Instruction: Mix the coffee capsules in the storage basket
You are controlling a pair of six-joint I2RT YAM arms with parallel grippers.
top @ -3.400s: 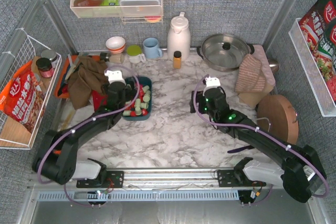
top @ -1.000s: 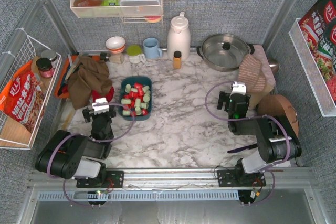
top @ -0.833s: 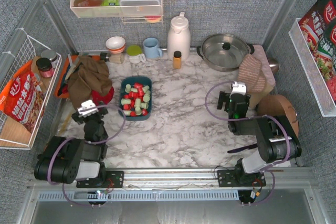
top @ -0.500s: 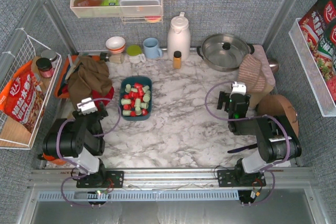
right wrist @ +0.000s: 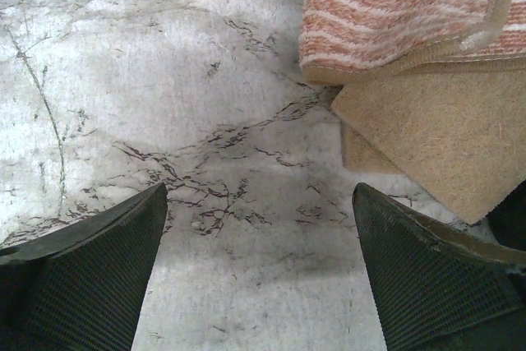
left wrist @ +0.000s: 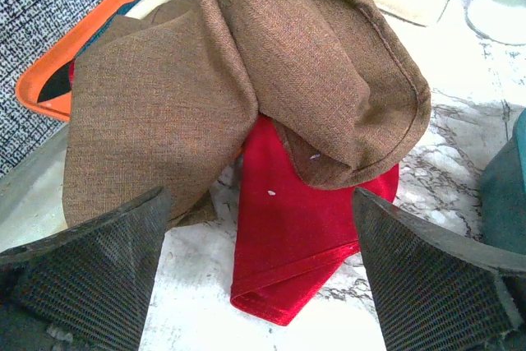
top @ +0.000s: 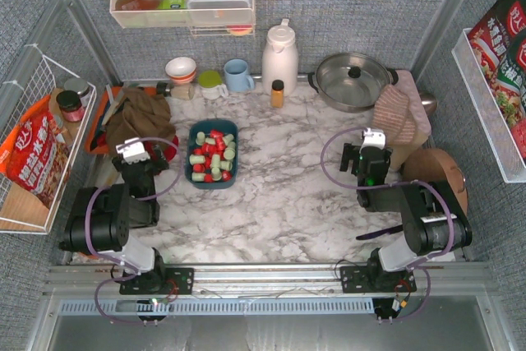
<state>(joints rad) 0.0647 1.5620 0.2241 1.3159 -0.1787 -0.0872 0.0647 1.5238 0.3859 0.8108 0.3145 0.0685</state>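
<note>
The dark teal storage basket [top: 213, 154] sits on the marble table left of centre, holding several red and pale green coffee capsules [top: 210, 154] lying mixed together. A sliver of the basket's rim shows at the right edge of the left wrist view [left wrist: 505, 195]. My left gripper [top: 131, 152] is open and empty, folded back to the left of the basket, over a red cloth [left wrist: 304, 228]. My right gripper [top: 374, 141] is open and empty, folded back at the right over bare marble, far from the basket.
A brown cloth [top: 136, 125] lies over the red cloth and an orange tray [left wrist: 82, 55] at the left. A striped towel [top: 393, 117] on a tan block [right wrist: 444, 137], a lidded pan [top: 352, 80], a white jug [top: 279, 55], an amber bottle [top: 278, 93], cups and a wooden board [top: 436, 182] ring the table.
Both arms have pulled back from the middle of the table to folded poses. The left gripper left the basket and swung back to the left, over the cloths. The right arm has held still lately.
</note>
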